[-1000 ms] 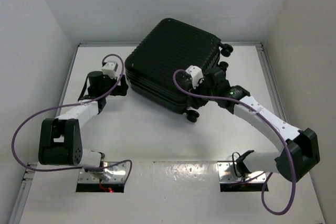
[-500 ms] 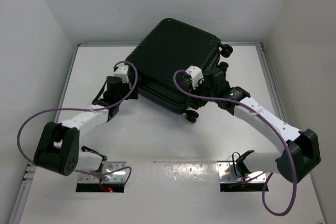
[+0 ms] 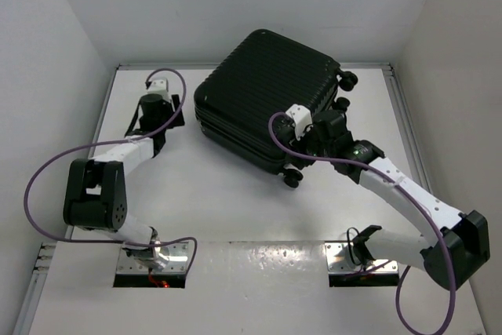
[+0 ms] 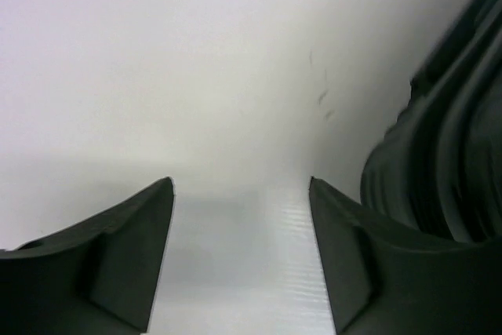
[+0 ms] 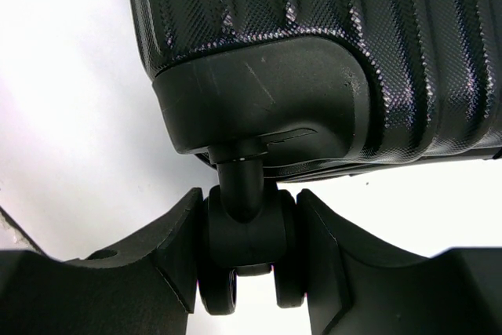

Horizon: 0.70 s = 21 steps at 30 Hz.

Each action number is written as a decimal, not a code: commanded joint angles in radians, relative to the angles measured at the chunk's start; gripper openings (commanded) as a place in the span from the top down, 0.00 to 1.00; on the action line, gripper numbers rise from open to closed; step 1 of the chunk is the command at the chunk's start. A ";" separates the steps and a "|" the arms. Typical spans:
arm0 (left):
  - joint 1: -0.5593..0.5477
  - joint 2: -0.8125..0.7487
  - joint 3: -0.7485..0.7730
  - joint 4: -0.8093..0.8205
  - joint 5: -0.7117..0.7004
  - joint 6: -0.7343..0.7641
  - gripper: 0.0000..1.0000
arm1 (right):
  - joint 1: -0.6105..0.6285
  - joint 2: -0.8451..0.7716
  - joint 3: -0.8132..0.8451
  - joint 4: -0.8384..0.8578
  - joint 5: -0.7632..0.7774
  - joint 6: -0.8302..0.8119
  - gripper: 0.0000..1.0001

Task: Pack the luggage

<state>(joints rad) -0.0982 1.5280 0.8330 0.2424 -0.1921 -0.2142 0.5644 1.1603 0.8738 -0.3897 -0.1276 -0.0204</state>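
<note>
Left hand (image 4: 241,190) has backed off the left corner of the luggage (image 3: 267,92), which it was up against half a second ago, and now sits out to the left, clear of the shell. Luggage itself has shifted a little to the right; the right hand (image 3: 312,136) went along with it.

Near edge of the table (image 3: 235,202): both arm bases, bare white surface ahead of them.

Right hand, wrist view: the two fingers (image 5: 169,260) are clamped on one wheel (image 5: 247,233) of the luggage, one on each side and touching it, with the stem rising into the ribbed corner above.

Luggage: closed, lying flat on its broad side at the centre-right of the table, turned diagonally, wheeled end toward the right wall. Two more wheels show at the far right corner.

Left hand, wrist view: released, fingers spread with only table between them. Ribbed shell stands just to its right, not touching.

Beyond: white back wall (image 3: 235,5).
</note>
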 commanded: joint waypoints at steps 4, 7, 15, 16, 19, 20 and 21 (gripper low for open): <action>0.100 -0.112 -0.025 0.086 0.336 0.059 0.31 | -0.008 -0.045 -0.029 -0.103 0.026 0.037 1.00; 0.123 -0.140 -0.069 0.086 0.466 0.088 0.28 | -0.009 -0.047 -0.026 -0.100 0.026 0.043 1.00; 0.048 -0.210 -0.172 0.077 0.723 0.068 0.22 | -0.011 -0.037 -0.018 -0.098 0.019 0.037 1.00; 0.048 -0.198 -0.172 0.077 0.762 0.084 0.24 | -0.011 -0.037 -0.018 -0.103 0.013 0.036 1.00; 0.098 -0.164 -0.141 0.037 0.955 0.226 0.26 | -0.011 -0.040 -0.018 -0.118 -0.027 -0.010 1.00; 0.115 -0.155 -0.141 0.037 0.973 0.237 0.27 | -0.011 -0.045 -0.022 -0.124 -0.030 -0.036 1.00; 0.130 -0.126 -0.124 0.028 0.990 0.257 0.27 | -0.011 -0.048 -0.028 -0.127 -0.053 -0.048 1.00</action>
<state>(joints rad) -0.0208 1.3628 0.6689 0.2680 0.6067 -0.0616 0.5575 1.1355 0.8608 -0.4068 -0.1398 -0.0452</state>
